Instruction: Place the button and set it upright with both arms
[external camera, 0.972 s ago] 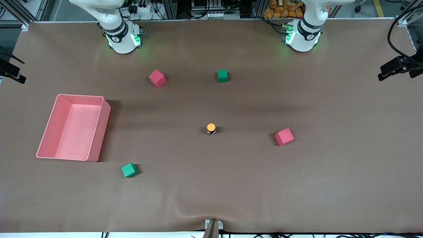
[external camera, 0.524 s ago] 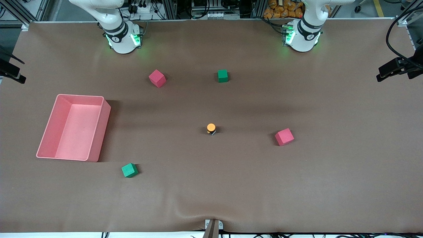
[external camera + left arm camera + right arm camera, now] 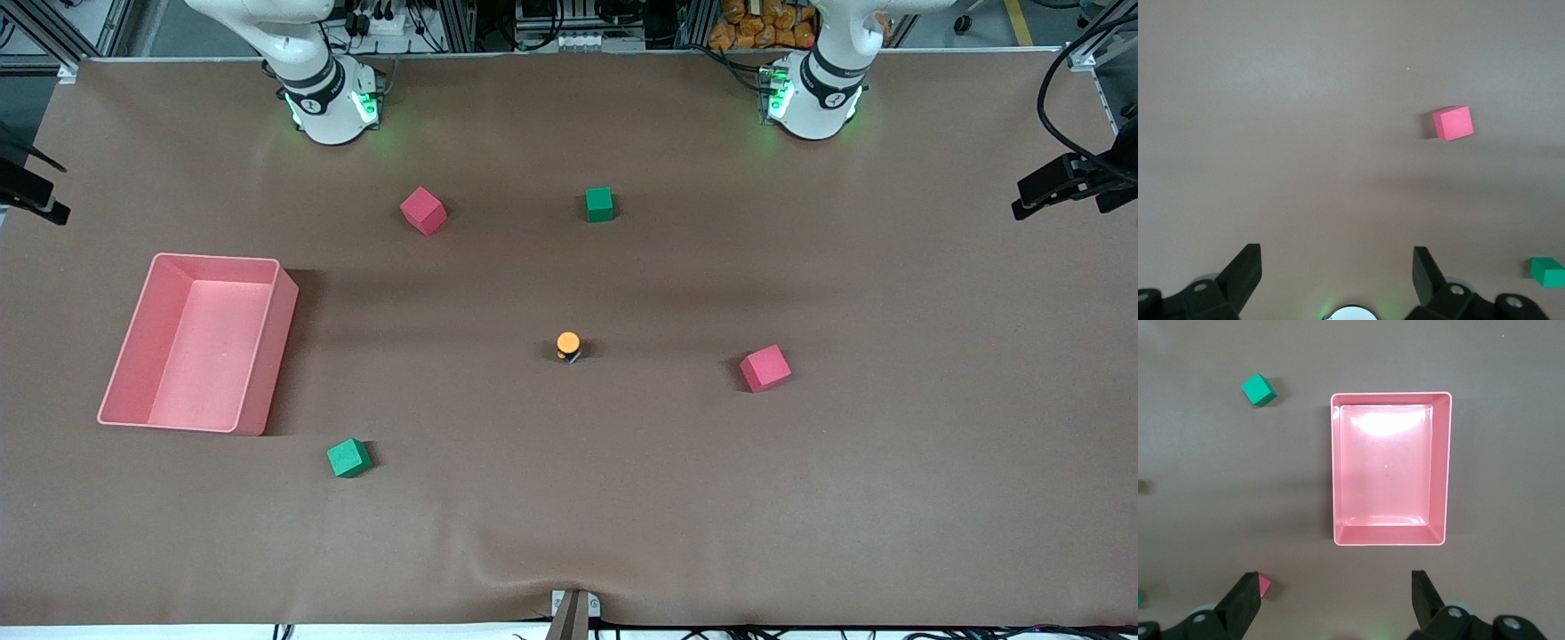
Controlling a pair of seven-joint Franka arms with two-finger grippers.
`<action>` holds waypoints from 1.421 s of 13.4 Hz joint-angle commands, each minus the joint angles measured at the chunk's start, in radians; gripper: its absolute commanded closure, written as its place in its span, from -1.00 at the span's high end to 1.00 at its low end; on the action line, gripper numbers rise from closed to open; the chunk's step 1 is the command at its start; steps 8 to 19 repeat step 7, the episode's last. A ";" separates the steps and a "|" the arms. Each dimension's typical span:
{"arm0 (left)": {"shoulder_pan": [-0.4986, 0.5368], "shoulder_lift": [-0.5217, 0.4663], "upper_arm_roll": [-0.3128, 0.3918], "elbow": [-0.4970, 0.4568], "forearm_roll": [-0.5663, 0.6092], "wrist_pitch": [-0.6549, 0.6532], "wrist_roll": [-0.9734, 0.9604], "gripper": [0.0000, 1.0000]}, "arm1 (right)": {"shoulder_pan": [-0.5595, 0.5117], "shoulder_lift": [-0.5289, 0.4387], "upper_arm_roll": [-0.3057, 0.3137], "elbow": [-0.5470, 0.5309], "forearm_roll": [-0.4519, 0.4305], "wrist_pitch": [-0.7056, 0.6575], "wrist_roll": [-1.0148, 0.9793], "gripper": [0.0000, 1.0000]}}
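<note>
Button (image 3: 568, 345) is sitting cap-up mid-desk, between both arms; left claw (image 3: 1337, 273) and right claw (image 3: 1333, 597) are hanging spread, empty, high above.

We see a brown table (image 3: 800, 498) carrying six things. Under our right gripper (image 3: 1333, 595) sits a pink bin (image 3: 267, 356), with a green cube (image 3: 348, 458) and a red cube (image 3: 422, 211) near it. Under our left gripper (image 3: 1337, 270) lies another red cube (image 3: 765, 368). A second green cube (image 3: 599, 204) and the button (image 3: 568, 345), cap up, rest mid-table between both.
</note>
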 commanded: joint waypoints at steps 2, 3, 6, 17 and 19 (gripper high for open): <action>-0.002 0.001 -0.003 0.031 0.008 -0.010 -0.006 1.00 | -0.015 -0.005 0.010 -0.001 0.018 0.002 0.009 1.00; -0.003 0.001 -0.003 0.029 0.008 -0.012 -0.006 1.00 | -0.015 -0.005 0.010 -0.001 0.018 0.000 0.007 1.00; -0.003 0.002 -0.003 0.031 0.008 -0.013 -0.006 1.00 | -0.014 -0.005 0.010 -0.002 0.018 0.000 0.007 1.00; -0.003 0.002 -0.003 0.029 0.008 -0.015 -0.008 1.00 | -0.014 -0.004 0.010 -0.001 0.018 0.000 0.007 1.00; -0.003 0.002 -0.003 0.029 0.008 -0.015 -0.008 1.00 | -0.014 -0.004 0.010 -0.001 0.018 0.000 0.007 1.00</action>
